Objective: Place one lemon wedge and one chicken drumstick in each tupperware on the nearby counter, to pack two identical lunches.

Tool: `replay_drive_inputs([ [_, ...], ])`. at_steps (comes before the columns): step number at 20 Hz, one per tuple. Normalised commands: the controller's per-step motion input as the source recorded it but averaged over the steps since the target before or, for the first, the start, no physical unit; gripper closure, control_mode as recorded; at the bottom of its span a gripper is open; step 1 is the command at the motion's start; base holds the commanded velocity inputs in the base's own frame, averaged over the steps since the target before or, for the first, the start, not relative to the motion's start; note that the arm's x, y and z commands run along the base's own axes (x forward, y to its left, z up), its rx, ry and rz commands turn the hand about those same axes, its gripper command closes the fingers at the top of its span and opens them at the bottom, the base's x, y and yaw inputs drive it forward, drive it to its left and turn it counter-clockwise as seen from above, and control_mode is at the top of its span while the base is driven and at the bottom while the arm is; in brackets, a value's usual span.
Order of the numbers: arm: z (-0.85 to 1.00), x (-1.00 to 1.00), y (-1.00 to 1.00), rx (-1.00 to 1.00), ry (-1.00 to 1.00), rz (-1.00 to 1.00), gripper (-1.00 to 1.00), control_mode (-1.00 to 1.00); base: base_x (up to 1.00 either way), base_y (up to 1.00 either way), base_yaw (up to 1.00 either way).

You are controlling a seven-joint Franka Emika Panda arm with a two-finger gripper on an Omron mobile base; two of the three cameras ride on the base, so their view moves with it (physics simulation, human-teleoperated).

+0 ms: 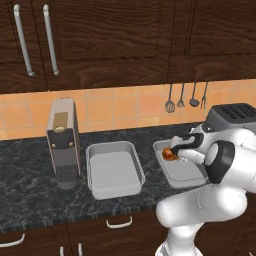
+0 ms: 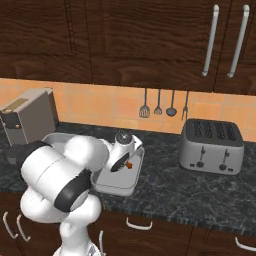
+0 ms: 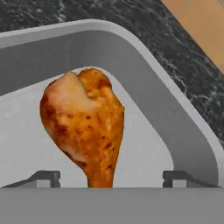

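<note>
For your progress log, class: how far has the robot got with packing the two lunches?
Done: nothing complete. In hand: the open gripper is over the right tupperware, its fingertips wide of the orange-golden chicken drumstick there. Left: the left tupperware looks empty, and I see no lemon wedges in either.

Drumstick (image 3: pixel 85 127) in tray (image 3: pixel 175 109), toaster (image 2: pixel 212 146) rightward

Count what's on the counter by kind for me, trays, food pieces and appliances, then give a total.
Tupperware trays: 2, one bare, one under the gripper
Chicken drumsticks: 1, orange-golden, in the second tray
Toasters: 1
Coffee machines: 1
Total: 5
</note>
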Motion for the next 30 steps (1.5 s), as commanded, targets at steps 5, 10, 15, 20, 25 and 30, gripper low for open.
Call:
replay_drive_inputs([
  [5, 0.87, -0.57, 0.13, -0.01, -0.11, -0.07, -1.00, -1.00, 0.00, 0.00, 0.00],
  [10, 0.91, -0.28, 0.23, 0.01, -0.16, -0.35, -1.00, -1.00, 0.00, 0.00, 0.00],
  [15, 0.22, -0.74, 0.17, 0.24, -0.03, -0.59, -1.00, -1.00, 0.00, 0.00, 0.00],
  [20, 0.50, -0.81, 0.47, 0.42, -0.05, -0.53, -1.00, -1.00, 0.00, 0.00, 0.00],
  [25, 0.28, -0.68, 0.52, 0.56, -0.08, -0.43, -1.00, -1.00, 0.00, 0.00, 0.00],
  [30, 0.14, -0.27, 0.27, 0.50, -0.15, -0.19, -1.00, -1.00, 0.00, 0.00, 0.00],
])
